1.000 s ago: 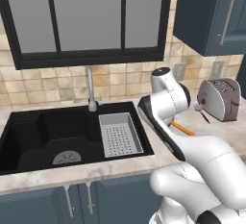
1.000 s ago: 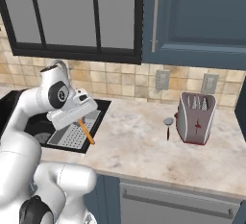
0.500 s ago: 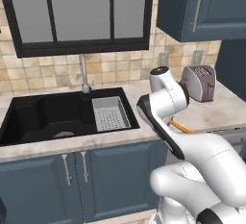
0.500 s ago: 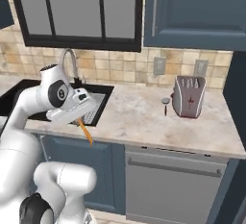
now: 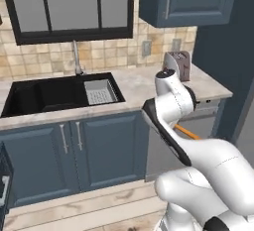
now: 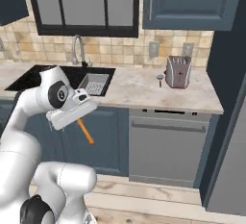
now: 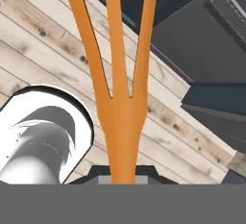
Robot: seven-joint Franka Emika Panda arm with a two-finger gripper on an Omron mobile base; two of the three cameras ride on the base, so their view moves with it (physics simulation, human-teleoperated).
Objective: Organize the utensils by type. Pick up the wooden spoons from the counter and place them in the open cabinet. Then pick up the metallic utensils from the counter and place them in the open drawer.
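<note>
End effector point(image 6: 81, 122) clenched on orange fork point(image 7: 115, 98), tines over wooden floor point(image 7: 43, 50); no readable writing.

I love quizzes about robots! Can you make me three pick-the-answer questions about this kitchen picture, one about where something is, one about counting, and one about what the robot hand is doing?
1. Where is the silver toaster?
A. On the beige stone counter
B. In the black sink
C. On the wooden floor

2. How many tines has the orange-copper fork?
A. Two
B. Three
C. Five

3. What is the gripper doing?
A. Hanging wide open
B. Shut on a wooden spoon
C. Shut on the fork

Answers: 1 A, the toaster stands on the counter by the tiled wall. 2 B, the hand view shows three points. 3 C, the fork's handle rises from between the finger tips, off the counter.
</note>
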